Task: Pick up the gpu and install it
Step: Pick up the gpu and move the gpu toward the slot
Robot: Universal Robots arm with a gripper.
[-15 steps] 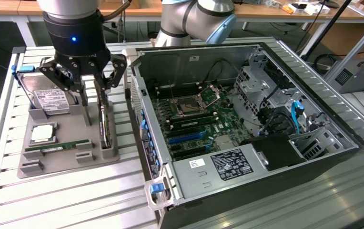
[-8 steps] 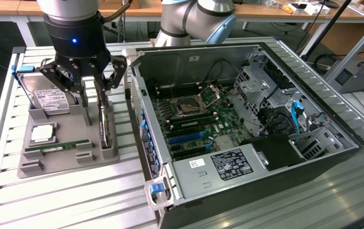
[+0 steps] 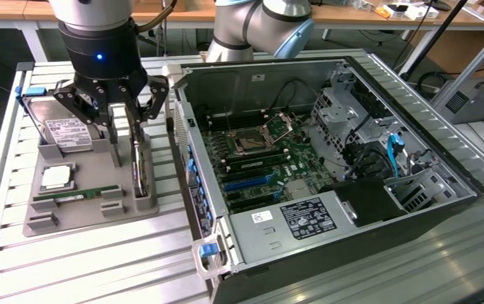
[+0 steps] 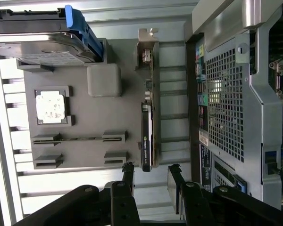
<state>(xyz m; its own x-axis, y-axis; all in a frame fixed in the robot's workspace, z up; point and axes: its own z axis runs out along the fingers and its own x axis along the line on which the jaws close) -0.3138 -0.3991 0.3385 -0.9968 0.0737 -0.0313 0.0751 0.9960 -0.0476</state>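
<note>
The gpu (image 3: 143, 174) is a thin dark card standing on edge in a slot of the grey holder tray (image 3: 98, 212), next to the computer case. In the wrist view the gpu (image 4: 148, 127) shows its dark edge, with the silver bracket (image 4: 147, 47) at its far end. My gripper (image 3: 125, 151) hangs just above the card's end, open, nothing between its fingers. Seen from the wrist, the gripper (image 4: 151, 175) has its two black fingertips (image 4: 128, 173) either side of the card's near end, apart from it.
On the same tray lie a hard drive (image 3: 64, 130), a CPU (image 3: 57, 177) and a green RAM stick (image 3: 77, 195). The open computer case (image 3: 327, 158) stands at the exterior view's right, motherboard and blue slots (image 3: 246, 182) exposed. Its rear panel (image 4: 226, 103) is close beside the card.
</note>
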